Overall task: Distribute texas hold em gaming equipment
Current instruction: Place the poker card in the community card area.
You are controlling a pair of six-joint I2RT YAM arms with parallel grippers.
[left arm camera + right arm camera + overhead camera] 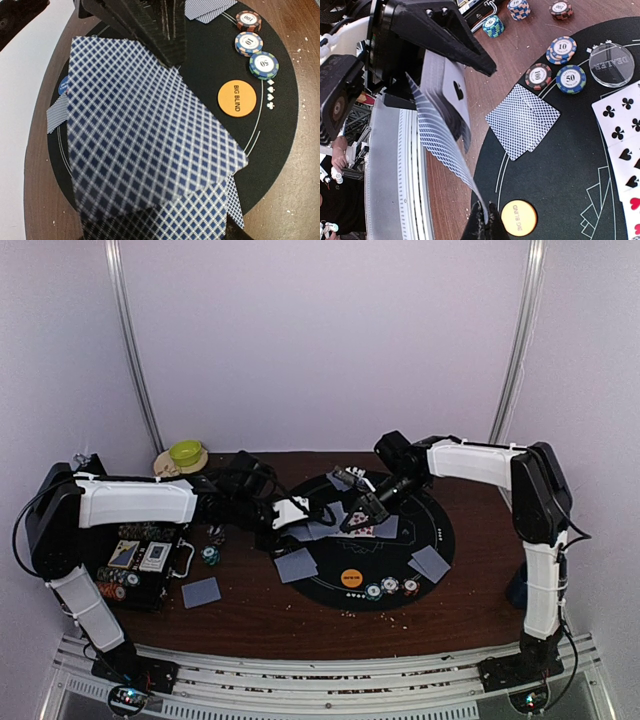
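Brown tabletop (250,620) carries a round black mat (440,530). We list:
- left gripper (295,515), jaws partly apart, clamping a deck of cards (145,150) above the mat
- right gripper (485,226), fully closed, pinching the corner of one card (439,145) bent away from that deck
- orange button (351,577) and three chips (391,586) resting at the mat's near edge

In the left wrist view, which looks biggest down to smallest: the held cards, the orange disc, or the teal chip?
1. Held cards, though being so near the camera inflates them.
2. Orange disc.
3. Teal chip.
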